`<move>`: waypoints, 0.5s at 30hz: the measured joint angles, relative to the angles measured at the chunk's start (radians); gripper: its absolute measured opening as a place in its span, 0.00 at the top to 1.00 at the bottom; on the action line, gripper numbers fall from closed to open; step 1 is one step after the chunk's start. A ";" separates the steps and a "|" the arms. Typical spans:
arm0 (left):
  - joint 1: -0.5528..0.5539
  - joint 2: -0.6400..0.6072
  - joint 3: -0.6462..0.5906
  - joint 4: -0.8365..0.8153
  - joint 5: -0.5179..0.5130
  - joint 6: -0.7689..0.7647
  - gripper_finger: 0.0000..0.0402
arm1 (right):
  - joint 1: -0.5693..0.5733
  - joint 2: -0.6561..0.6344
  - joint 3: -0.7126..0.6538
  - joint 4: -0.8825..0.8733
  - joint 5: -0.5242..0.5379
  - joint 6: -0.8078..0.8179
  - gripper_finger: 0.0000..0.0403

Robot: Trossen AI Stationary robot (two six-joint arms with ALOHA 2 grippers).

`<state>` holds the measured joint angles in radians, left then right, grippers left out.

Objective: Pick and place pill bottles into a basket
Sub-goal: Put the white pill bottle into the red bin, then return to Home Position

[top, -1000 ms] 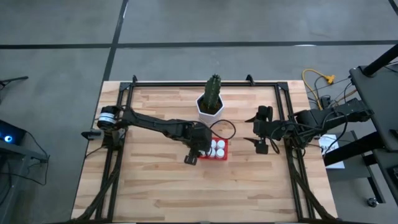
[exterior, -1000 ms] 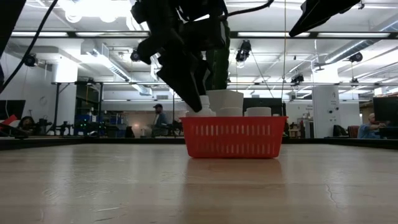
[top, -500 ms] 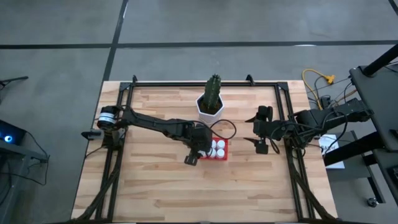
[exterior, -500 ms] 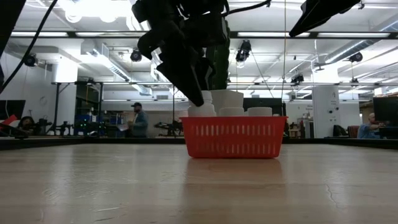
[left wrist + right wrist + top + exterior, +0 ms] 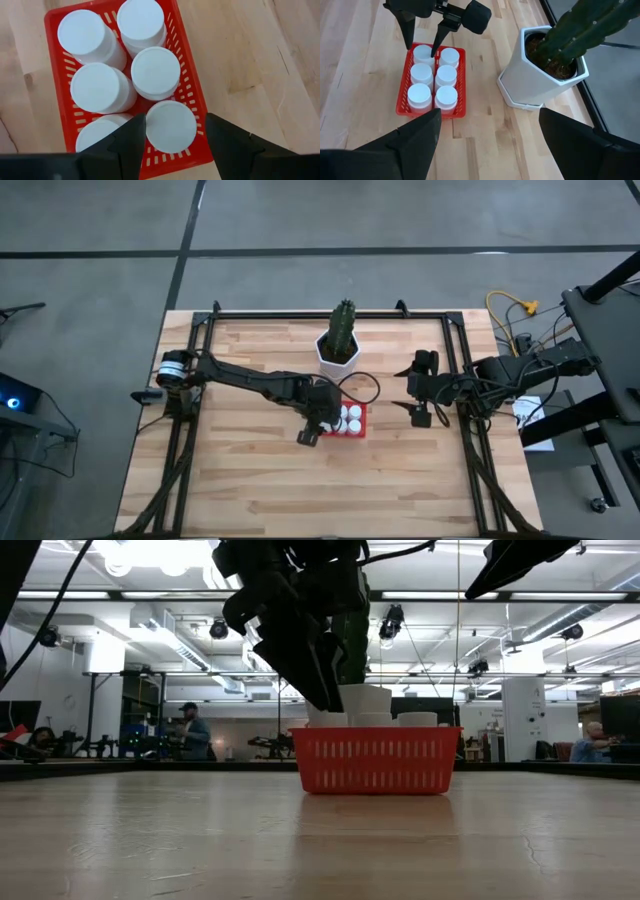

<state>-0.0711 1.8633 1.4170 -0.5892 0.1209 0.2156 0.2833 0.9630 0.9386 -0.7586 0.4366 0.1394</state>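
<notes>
A small red basket stands on the table's middle and holds several white pill bottles, upright and side by side. My left gripper hangs over the basket's left end, pointing down and open. Its fingers stand on either side of one corner bottle that rests in the basket. The right wrist view shows the same. My right gripper waits open and empty to the basket's right.
A white hexagonal pot with a green cactus stands just behind the basket toward the far edge. Black frame rails run along the table's sides. Bare wood lies toward the near edge. People move in the room beyond the table.
In the low view the bottle under my left gripper has sunk from above the basket's rim to the level of the other bottles. My left gripper has stayed over the basket's left end, shifting only slightly.
</notes>
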 joint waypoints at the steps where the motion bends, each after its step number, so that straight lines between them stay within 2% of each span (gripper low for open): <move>1: 0.000 0.000 0.000 0.002 0.000 0.000 0.54 | 0.000 0.000 0.000 0.000 0.000 0.000 0.19; 8: 0.000 -0.001 0.021 -0.010 0.006 -0.007 0.54 | 0.000 0.000 0.000 0.000 0.000 0.000 0.19; 15: 0.000 -0.007 0.080 -0.135 0.017 -0.026 0.54 | 0.000 0.001 0.000 0.003 0.000 0.000 0.19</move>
<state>-0.0712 1.8565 1.4972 -0.7246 0.1377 0.1898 0.2835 0.9637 0.9386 -0.7553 0.4366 0.1390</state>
